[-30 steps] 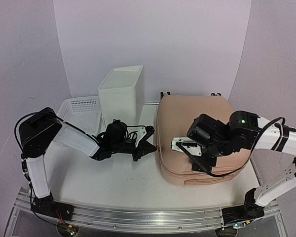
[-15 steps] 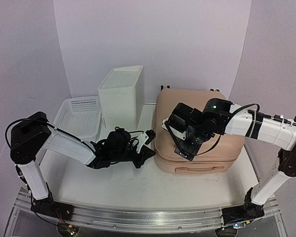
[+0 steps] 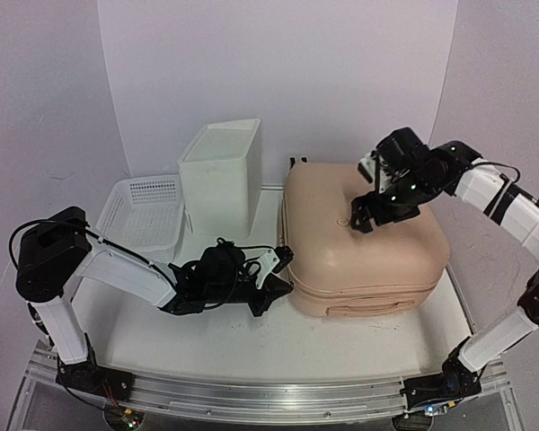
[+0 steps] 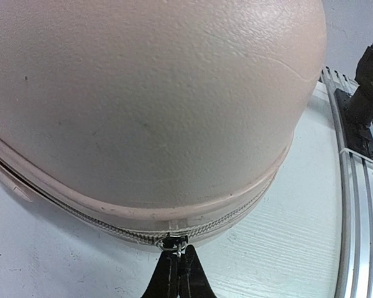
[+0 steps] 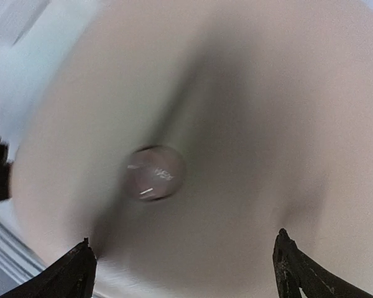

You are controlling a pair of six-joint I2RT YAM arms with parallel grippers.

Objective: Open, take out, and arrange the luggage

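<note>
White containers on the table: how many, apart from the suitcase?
2. A tall white box stands at the back, left of the luggage; a white mesh basket lies directly left of that box. Others may be hidden behind them.

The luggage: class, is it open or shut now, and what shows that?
Shut. The luggage lies flat, its shells meeting along the zipper seam with no gap showing.

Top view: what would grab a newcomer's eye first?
The big peach-pink luggage lies flat, right of centre on the table. The left hand is pinched shut on its zipper pull at the near-left corner, while the right hand hangs wide open over the shell's top.
</note>
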